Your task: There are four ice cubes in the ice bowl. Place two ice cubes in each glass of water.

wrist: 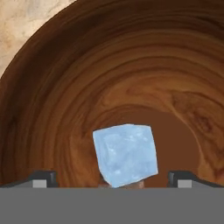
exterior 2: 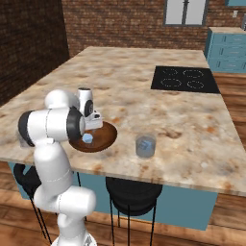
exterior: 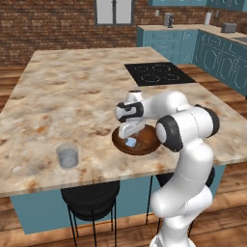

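Your gripper (wrist: 112, 183) is hanging wide open astride the cube (wrist: 125, 155) in the bowl (wrist: 57, 109), so closing off-centre is risking squirting that slick cube away, with the glass (exterior 2: 145, 145) waiting well apart.

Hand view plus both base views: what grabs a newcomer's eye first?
The white arm folds low over the brown wooden bowl at the near edge of the marble island, its gripper down inside the bowl. In the hand view a pale blue ice cube sits between the open finger tips, not yet gripped. A glass of water stands on the counter beside the bowl, apart from it.
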Controlling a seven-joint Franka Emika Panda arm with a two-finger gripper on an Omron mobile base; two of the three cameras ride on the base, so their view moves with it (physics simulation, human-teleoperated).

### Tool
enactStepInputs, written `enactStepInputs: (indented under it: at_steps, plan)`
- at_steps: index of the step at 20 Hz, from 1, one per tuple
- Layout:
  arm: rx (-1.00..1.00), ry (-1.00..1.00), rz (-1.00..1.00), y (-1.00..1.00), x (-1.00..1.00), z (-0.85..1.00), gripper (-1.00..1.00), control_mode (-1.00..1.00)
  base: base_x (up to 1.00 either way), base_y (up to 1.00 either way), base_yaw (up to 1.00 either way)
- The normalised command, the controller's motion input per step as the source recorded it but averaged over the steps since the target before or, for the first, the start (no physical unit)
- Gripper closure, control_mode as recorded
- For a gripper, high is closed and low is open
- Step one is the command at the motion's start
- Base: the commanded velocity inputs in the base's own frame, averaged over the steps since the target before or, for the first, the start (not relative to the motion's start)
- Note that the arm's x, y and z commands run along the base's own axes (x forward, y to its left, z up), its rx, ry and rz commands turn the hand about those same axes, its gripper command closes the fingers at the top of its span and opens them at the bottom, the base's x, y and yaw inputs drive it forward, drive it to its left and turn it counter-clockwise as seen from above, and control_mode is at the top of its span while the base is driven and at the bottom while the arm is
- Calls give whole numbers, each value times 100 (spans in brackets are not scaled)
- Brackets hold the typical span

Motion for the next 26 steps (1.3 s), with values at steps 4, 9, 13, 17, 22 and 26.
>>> enactStepInputs:
  at_steps: [4, 9, 13, 17, 22, 26]
  plan:
    - [-1, 0, -3, 0, 7, -30, -100, -100, 0, 0, 0]
    - [0, 0, -3, -2, 0, -19, -100, -100, 0, 0, 0]
    - [0, 0, -2, -3, 0, -15, -100, -100, 0, 0, 0]
    - [0, 0, -1, -3, 0, -6, -100, -100, 0, 0, 0]
    - [0, 0, 0, -1, 0, 0, -100, -100, 0, 0, 0]
    - [0, 0, 0, 0, 0, 0, 100, -100, 0, 0, 0]
